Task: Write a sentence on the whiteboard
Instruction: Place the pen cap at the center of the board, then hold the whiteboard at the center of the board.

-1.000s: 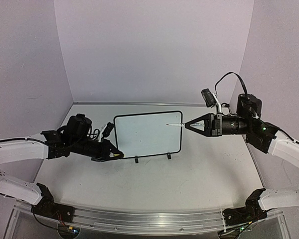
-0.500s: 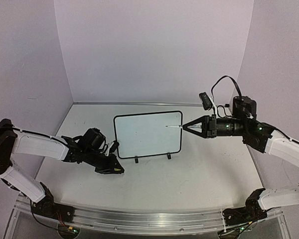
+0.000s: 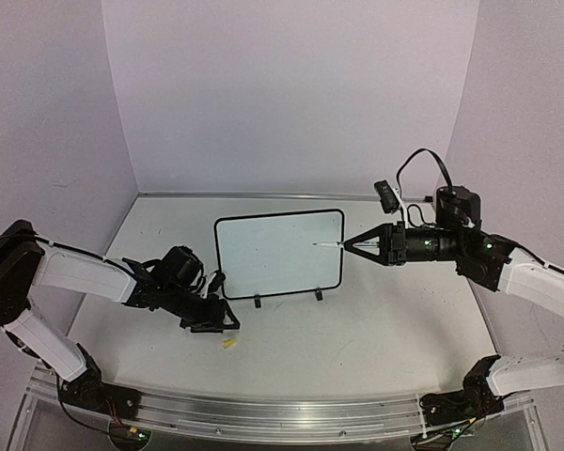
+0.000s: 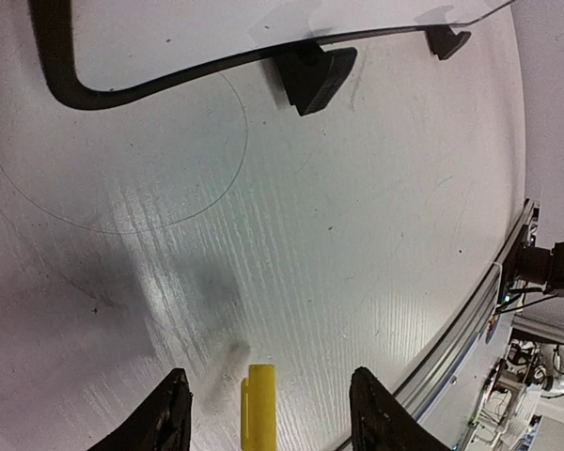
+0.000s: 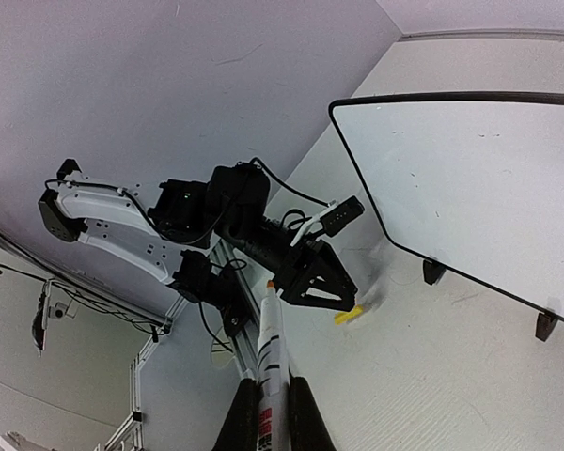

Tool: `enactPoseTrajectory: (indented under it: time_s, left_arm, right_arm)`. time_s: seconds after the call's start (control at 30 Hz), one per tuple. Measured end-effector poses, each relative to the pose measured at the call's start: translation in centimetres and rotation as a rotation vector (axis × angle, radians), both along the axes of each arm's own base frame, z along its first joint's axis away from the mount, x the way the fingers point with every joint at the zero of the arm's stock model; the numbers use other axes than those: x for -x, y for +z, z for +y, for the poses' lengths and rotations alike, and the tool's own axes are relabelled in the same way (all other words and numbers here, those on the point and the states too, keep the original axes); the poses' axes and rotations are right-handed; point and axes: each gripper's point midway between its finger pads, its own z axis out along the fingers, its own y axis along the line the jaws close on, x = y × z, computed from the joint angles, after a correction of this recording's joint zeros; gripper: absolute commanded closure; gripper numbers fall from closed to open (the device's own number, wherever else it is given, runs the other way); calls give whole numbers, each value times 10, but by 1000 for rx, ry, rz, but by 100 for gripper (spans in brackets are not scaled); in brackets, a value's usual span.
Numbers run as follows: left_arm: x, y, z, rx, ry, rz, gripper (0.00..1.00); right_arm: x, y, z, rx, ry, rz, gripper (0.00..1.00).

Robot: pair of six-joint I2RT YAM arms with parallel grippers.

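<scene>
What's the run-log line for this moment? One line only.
left gripper open by yellow cap on table | right gripper shut on marker, tip near whiteboard right edge

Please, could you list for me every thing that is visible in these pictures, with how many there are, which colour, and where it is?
whiteboard: one, white with a black frame, standing on two black feet at the middle of the table; no writing can be made out
marker: one, white, held in the right hand, tip over the whiteboard's right part; contact cannot be told
cap: one, yellow, lying on the table near the whiteboard's left foot, at the left hand, not held
table: one, white, under everything
walls: pale lilac, behind and at both sides
left hand: one, black, open, low over the cap
right hand: one, black, shut on the marker, right of the whiteboard
</scene>
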Motion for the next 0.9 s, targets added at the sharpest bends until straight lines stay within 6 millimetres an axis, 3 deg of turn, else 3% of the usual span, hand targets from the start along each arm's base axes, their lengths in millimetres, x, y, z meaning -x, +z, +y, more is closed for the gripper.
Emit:
enactPoseTrajectory:
  time_s: [0.3, 0.5, 0.77, 0.9]
  left_arm:
    - [-4, 2, 6, -19, 34, -26, 27]
    - [-11, 18, 17, -39, 77, -90, 24]
    - [-32, 56, 63, -58, 181, -184, 21]
    - [-51, 82, 84, -65, 202, -213, 21]
  right_arm:
    - [-2, -2, -1, 6, -14, 2, 100]
    - [-4, -3, -6, 17, -49, -2, 100]
    - [-8, -4, -17, 38, -130, -11, 100]
    - [-5, -8, -12, 56, -138, -11, 100]
